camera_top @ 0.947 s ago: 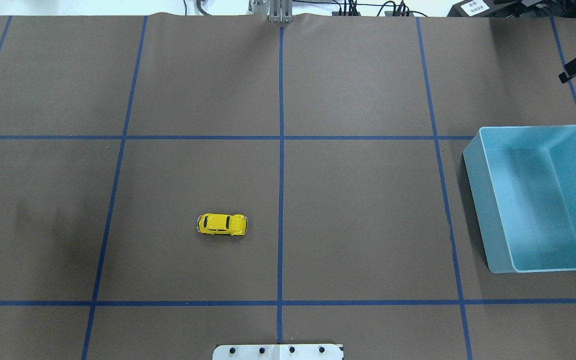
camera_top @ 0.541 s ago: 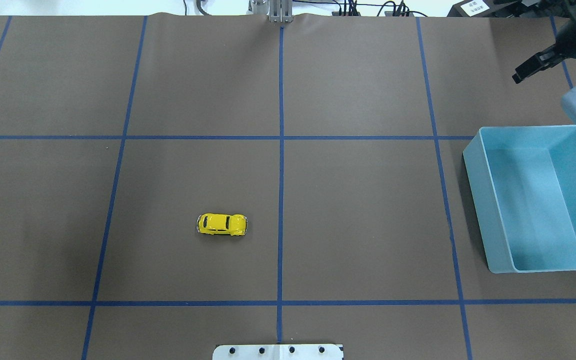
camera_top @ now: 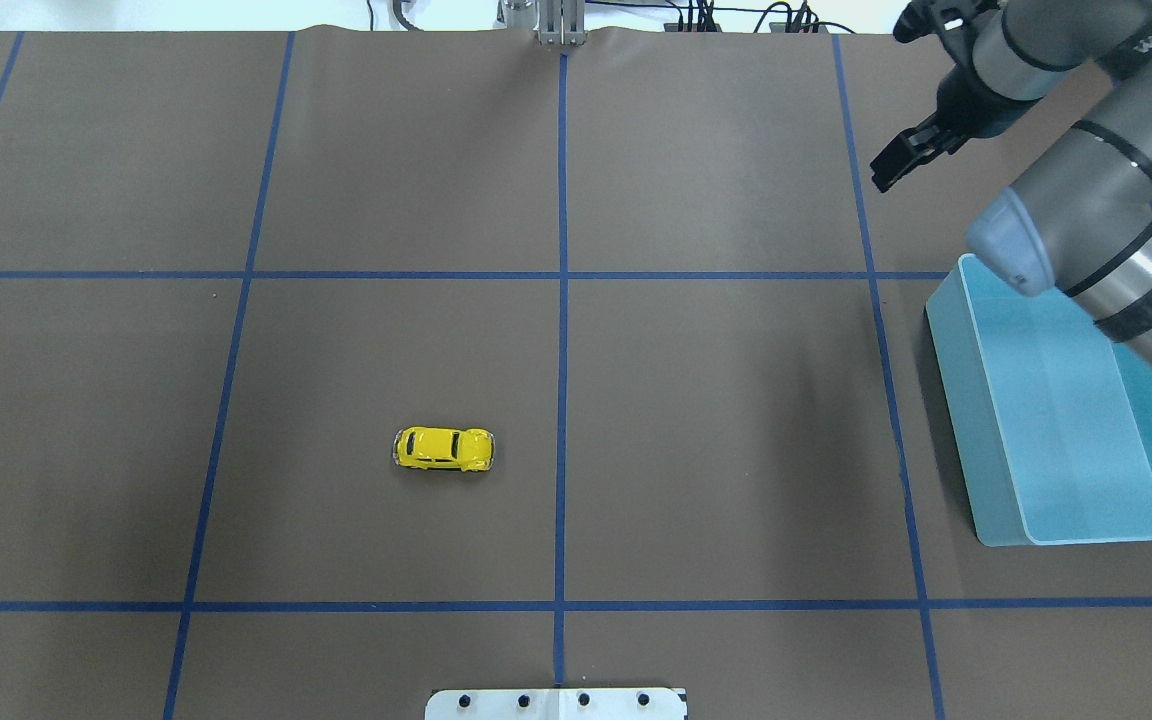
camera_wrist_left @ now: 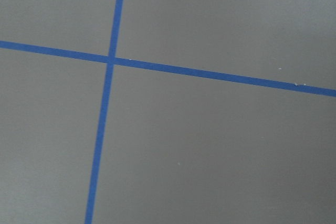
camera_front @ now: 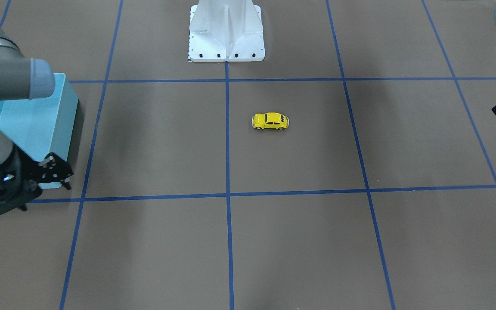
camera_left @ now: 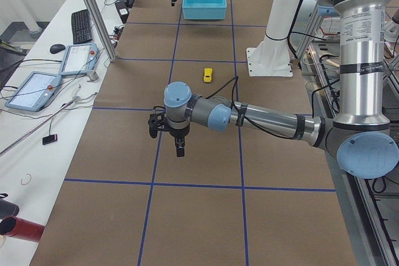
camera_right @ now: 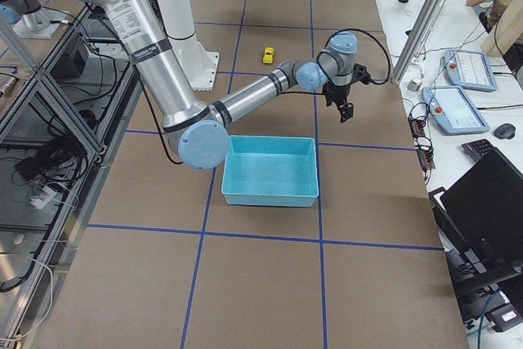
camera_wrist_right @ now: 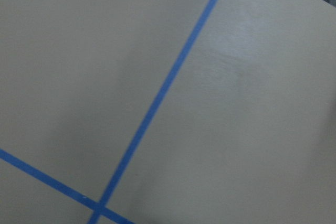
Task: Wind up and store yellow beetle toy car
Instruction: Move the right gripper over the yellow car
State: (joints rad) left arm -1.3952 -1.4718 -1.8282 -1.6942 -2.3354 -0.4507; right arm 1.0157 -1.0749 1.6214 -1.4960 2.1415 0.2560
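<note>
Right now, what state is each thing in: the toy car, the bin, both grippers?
yellow beetle toy car: on its wheels on the table, untouched.
blue bin: upright, car not inside.
left gripper: in the air, far from the car, holding nothing; open or shut unclear.
right gripper: in the air, clear of the bin, holding nothing; open.

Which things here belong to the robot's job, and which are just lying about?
Part of the job: yellow beetle toy car; blue bin, probably where the car gets stored.

Just lying about, on the side bench: keyboard; mouse; touchscreen pendant.
</note>
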